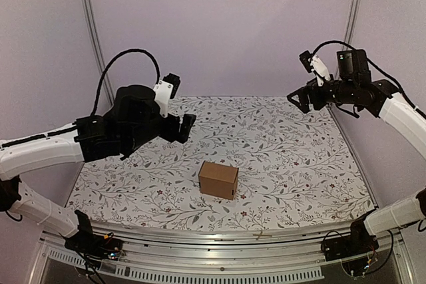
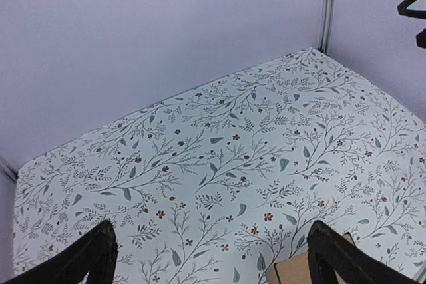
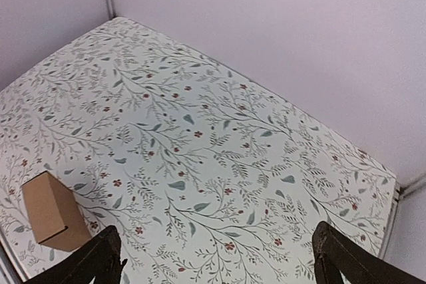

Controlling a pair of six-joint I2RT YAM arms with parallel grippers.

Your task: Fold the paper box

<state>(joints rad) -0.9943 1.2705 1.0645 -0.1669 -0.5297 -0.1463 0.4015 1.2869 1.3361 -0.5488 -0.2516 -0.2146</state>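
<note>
The paper box [image 1: 218,179] stands folded, alone on the tablecloth [image 1: 293,157], seemingly finished. Left gripper [image 1: 181,102] and right gripper [image 1: 299,78] hang clear, jaws wide, empty

The box [image 1: 218,179] is recorded as plain brown cardboard, matt, with smooth faces. The counter [image 1: 293,157] is surfaced in a matt leaf-and-flower print; cloth or paper cannot be told. The left gripper [image 1: 180,106] and right gripper [image 1: 303,79] are noted as black matt plastic. The arm shells [image 1: 40,152] are white and faintly glossy. The front rail [image 1: 219,236] is seen as bare silvery metal.
</note>
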